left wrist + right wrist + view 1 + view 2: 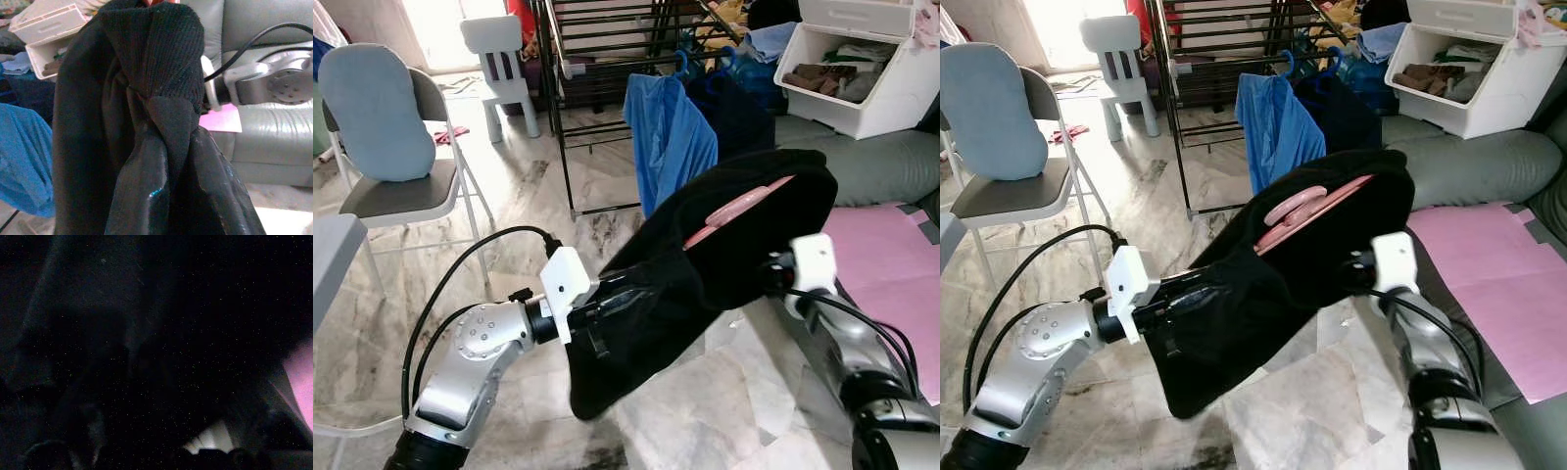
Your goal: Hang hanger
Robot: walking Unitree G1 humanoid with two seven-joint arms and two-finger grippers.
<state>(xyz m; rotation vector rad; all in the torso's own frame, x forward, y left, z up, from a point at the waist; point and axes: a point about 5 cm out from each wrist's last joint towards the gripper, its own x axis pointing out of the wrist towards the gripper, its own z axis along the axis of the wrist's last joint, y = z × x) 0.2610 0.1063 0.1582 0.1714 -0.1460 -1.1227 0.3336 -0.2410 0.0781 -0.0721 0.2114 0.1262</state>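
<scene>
A black garment (705, 245) is stretched between my two arms at chest height. A pink hanger (739, 209) lies inside it, and its hook and shoulder peek out of the opening (1298, 211). My left gripper (146, 95) is shut on a bunched fold at the garment's lower end; its glossy black fingers (220, 186) run up to the pinch. My right gripper (773, 272) reaches into the cloth from the right, under the hanger end, and is buried in the fabric. The right wrist view is almost black.
A black drying rack (607, 59) stands ahead, with a blue shirt (668, 137) and a dark navy garment (739, 113) on it. At right are a grey sofa (862, 162), a pink sheet (891, 264) and a white bin (862, 69). At left is a folding chair (382, 127).
</scene>
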